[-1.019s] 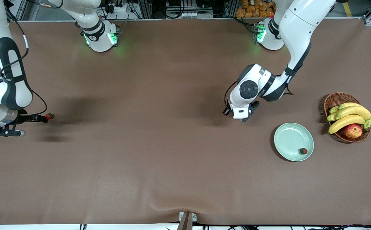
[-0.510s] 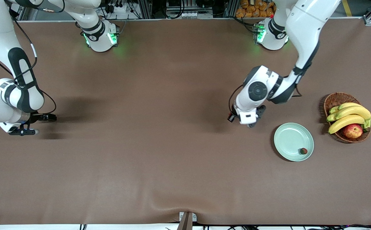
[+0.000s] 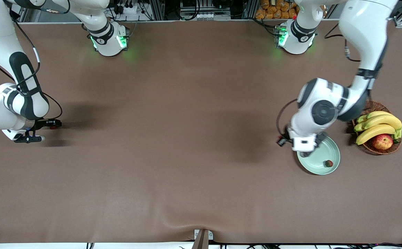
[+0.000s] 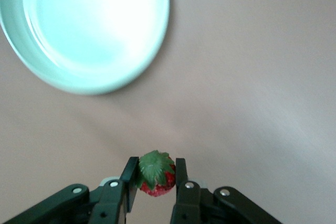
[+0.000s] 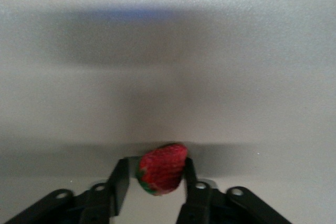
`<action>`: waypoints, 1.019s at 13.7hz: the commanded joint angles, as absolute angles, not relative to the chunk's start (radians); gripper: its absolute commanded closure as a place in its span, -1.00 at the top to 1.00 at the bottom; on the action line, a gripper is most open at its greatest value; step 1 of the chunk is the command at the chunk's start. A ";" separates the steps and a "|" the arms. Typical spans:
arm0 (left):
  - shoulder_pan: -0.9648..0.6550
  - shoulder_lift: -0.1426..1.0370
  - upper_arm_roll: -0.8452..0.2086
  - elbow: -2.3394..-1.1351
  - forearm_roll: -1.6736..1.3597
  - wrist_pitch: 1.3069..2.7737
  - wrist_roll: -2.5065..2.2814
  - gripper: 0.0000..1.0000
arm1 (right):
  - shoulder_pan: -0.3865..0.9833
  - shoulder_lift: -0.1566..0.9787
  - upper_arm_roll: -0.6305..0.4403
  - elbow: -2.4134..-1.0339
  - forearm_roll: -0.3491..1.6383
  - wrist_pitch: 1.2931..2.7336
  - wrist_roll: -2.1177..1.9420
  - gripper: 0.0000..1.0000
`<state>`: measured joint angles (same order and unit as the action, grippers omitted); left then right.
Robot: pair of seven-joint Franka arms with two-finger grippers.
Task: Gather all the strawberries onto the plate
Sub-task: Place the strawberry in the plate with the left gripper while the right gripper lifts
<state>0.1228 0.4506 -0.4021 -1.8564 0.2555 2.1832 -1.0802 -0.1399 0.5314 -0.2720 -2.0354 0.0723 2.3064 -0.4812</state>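
At frame right the left gripper (image 4: 154,182) pinches a strawberry (image 4: 155,173) beside the plate (image 3: 329,152), while at frame left the right gripper (image 5: 156,182) closes on another berry (image 5: 161,168).

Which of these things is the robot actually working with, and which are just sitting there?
Part of the job:
- plate, one strawberry already on it
- strawberry held in the left gripper by the plate
- strawberry between the right gripper's closing fingers

Just lying about:
- basket
- bananas
- apple
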 commanded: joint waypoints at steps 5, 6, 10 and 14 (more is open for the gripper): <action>0.285 0.561 -0.411 -1.807 0.403 2.186 -0.819 -1.00 | -0.105 0.497 -0.249 -1.981 0.070 2.254 -0.483 -1.00; 0.322 0.584 -0.411 -1.793 0.414 2.187 -0.805 -1.00 | -0.088 0.499 -0.245 -1.941 0.096 2.214 -0.470 -1.00; 0.341 0.591 -0.413 -1.755 0.417 2.184 -0.732 0.97 | 0.024 0.506 -0.195 -1.804 0.161 2.137 -0.289 -1.00; 0.345 0.557 -0.423 -1.741 0.402 2.166 -0.706 1.00 | 0.098 0.514 -0.040 -1.747 0.222 2.137 0.068 -1.00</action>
